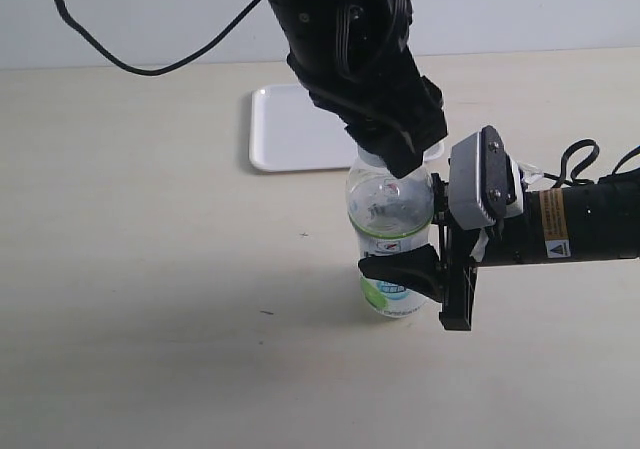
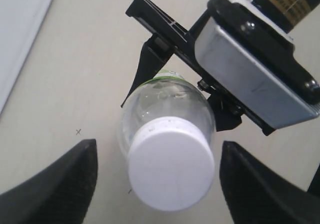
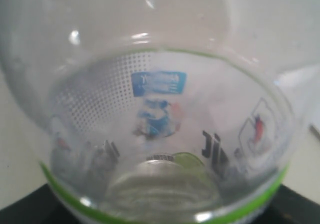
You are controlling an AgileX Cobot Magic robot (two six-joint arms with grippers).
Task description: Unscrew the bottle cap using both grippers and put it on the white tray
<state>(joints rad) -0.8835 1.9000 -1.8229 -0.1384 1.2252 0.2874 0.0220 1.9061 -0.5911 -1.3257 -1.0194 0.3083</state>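
Note:
The clear bottle (image 1: 390, 231) with its green and white label stands upright on the table. My right gripper (image 1: 402, 269) comes in from the right and is shut on the bottle's lower body. In the right wrist view the bottle (image 3: 160, 134) fills the frame, and only the dark fingertips (image 3: 20, 213) show at the corners. My left gripper (image 1: 396, 155) hangs straight over the neck and hides most of the cap in the exterior view. The white bottle cap (image 2: 171, 164) sits on the bottle between the open left fingers (image 2: 55, 184), with a gap on each side.
The white tray (image 1: 290, 129) lies flat behind the bottle, partly covered by the left arm. Its edge (image 2: 20, 39) shows in the left wrist view. A black cable (image 1: 120, 59) loops over the table's far left. The right arm's grey block (image 2: 250, 69) sits close beside the bottle.

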